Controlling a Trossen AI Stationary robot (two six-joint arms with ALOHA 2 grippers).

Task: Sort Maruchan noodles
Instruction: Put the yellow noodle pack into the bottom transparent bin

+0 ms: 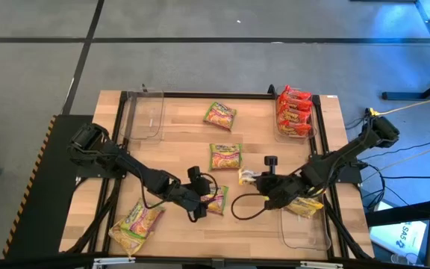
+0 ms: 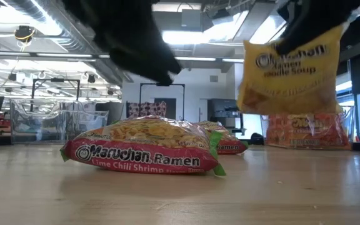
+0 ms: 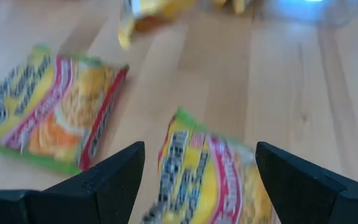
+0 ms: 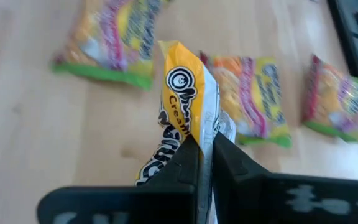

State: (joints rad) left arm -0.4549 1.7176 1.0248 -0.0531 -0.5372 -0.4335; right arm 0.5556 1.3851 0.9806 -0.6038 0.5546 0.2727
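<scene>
The right gripper [image 4: 205,149] is clamped shut on a crinkly yellow plastic noodle packet [image 4: 188,99], lifted near the right clear bin [image 1: 304,228]. The left gripper [image 3: 197,168] hovers wide open over a green-pink packet [image 3: 210,180], empty.

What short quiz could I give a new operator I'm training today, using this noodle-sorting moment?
1. True or false: the right hand is shut on a yellow packet.
2. Which colour of packets fills the bin at the table's far right corner?
A) green-pink B) red-orange C) yellow
3. Fill in: the left hand is ____ above a green-pink packet.

Key
1. True
2. B
3. open
</scene>
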